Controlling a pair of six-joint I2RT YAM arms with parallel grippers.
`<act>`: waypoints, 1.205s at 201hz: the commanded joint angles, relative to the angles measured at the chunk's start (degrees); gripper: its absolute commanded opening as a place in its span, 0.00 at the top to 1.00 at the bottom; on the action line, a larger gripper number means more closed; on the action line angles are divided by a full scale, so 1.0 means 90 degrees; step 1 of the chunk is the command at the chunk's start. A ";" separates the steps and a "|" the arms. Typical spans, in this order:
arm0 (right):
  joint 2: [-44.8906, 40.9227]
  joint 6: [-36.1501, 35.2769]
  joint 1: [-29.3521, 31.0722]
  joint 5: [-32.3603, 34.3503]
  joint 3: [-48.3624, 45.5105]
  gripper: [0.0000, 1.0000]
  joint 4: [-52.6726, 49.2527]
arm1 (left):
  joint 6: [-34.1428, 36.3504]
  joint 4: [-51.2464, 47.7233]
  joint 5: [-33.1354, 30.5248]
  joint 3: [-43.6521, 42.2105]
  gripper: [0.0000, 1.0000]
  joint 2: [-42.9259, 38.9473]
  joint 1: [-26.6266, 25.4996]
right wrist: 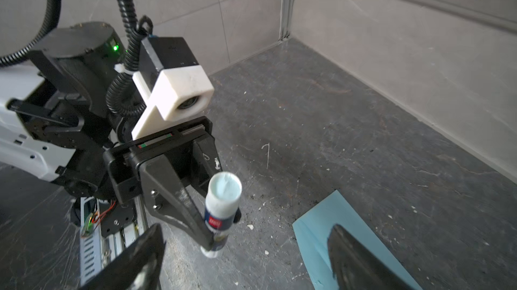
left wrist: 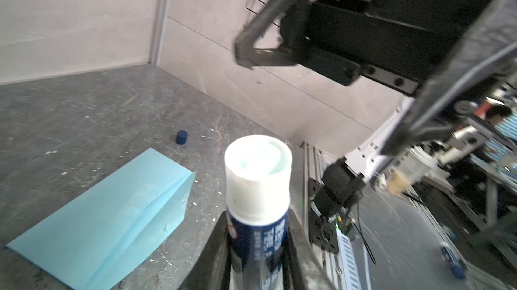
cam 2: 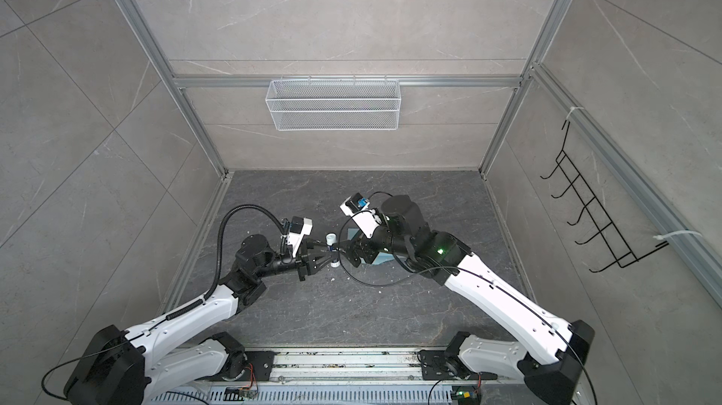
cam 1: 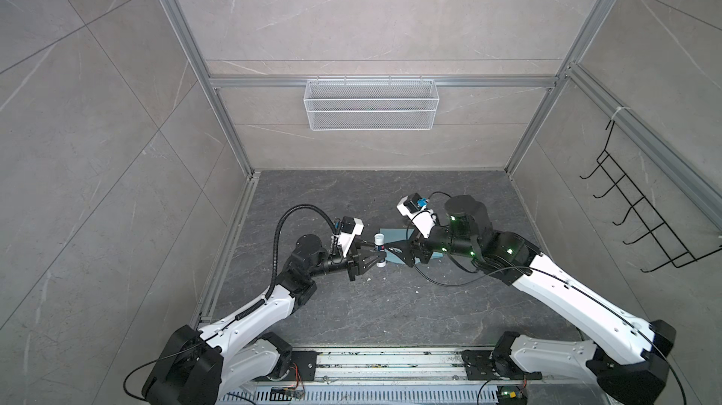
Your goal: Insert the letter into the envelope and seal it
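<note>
The worktop (cam 1: 390,305) was a dark grey, marble-veined slab, scuffed and dotted with pale flecks. It was boxed in on three sides by light grey tiled walls (cam 1: 371,12) set in aluminium framing (cam 1: 375,82). A white wire-mesh basket (cam 1: 371,104) hung on the back wall and a black wire hook rack (cam 1: 644,227) on the right-hand one. Along the near edge ran a metal rail (cam 1: 390,364) carrying both arm bases. The envelope (left wrist: 112,218) lay flat on the worktop a little right of the middle, light blue and creased, and in both top views the right arm hid part of it. A small dark blue cap (left wrist: 181,137) stood on the bare stone just beyond it. The left hand (cam 1: 381,256) was pinching an uncapped glue stick (right wrist: 222,207) by its blue-labelled barrel and held it roughly upright above the surface. The right hand (cam 1: 396,256) hovered close beside it over the envelope's edge, its fingers spread wide and gripping nothing.
</note>
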 commanded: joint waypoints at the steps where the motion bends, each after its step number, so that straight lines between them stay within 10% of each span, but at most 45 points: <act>1: -0.0233 0.0210 0.0001 0.0579 -0.0451 0.01 0.0681 | -0.0896 -0.0166 -0.1840 0.0034 1.00 -0.0258 -0.0002; 81: 0.0182 0.0501 0.0229 0.1106 -0.1429 0.06 0.2483 | -0.3819 -0.0605 -0.4508 0.0120 1.00 -0.0325 -0.0364; 176: 0.1599 -0.1353 0.2118 0.4347 -0.1556 0.17 0.4200 | -0.5347 -0.1322 -0.4769 0.0441 1.00 -0.0228 -0.0504; 242: 0.2113 -0.1420 0.2184 0.4820 -0.1574 0.30 0.4723 | -0.5307 -0.1317 -0.4758 0.0375 1.00 -0.0372 -0.0504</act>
